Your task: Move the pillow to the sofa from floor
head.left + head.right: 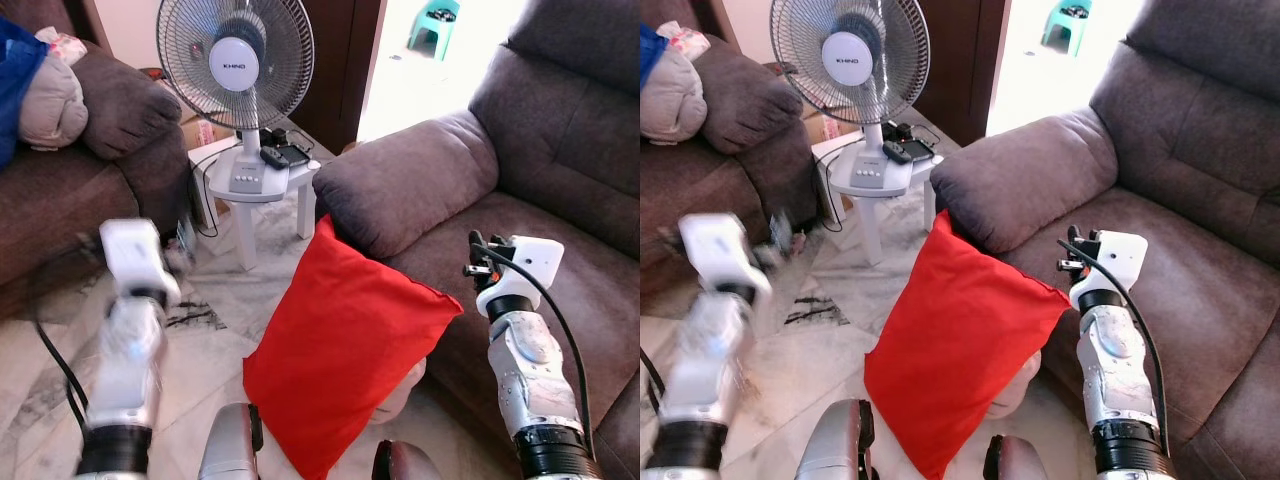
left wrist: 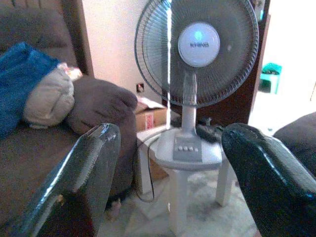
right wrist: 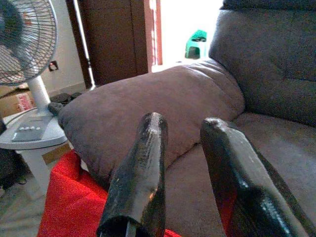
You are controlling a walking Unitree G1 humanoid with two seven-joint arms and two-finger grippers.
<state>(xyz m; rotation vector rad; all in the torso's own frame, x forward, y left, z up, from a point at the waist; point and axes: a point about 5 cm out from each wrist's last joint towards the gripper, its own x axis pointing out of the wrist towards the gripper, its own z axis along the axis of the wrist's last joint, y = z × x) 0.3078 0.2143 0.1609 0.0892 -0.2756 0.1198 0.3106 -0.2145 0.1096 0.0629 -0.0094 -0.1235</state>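
Your red pillow [image 1: 345,355] stands on one corner on the floor [image 1: 215,330], its upper part leaning against the front edge of the sofa [image 1: 560,200] and its top corner tucked just under the sofa's near armrest [image 1: 410,175]. It is not on the seat yet, so the lift is ahead of you.

Expect it to be light and soft. The cloth cover looks smooth and slack, so it will likely fold and sag when you raise it from one point, and a shallow pinch on a corner may slide off. Take a deep bite on the upper edge or the right-hand corner that pokes out over the seat's front edge, or squeeze the body between both arms. Nothing here looks fragile, so a firm squeeze should do no harm.

Your right gripper [image 3: 182,168] hangs above the sofa seat, just beside the pillow's right corner, fingers parted only narrowly with nothing between them; widen them before you go in. Your left gripper [image 2: 170,177] is up over the floor near the other sofa [image 1: 60,190], well apart from the pillow, spread wide and empty, facing the fan [image 1: 237,65] on its small white table [image 1: 255,185]. That arm is blurred in the head views.
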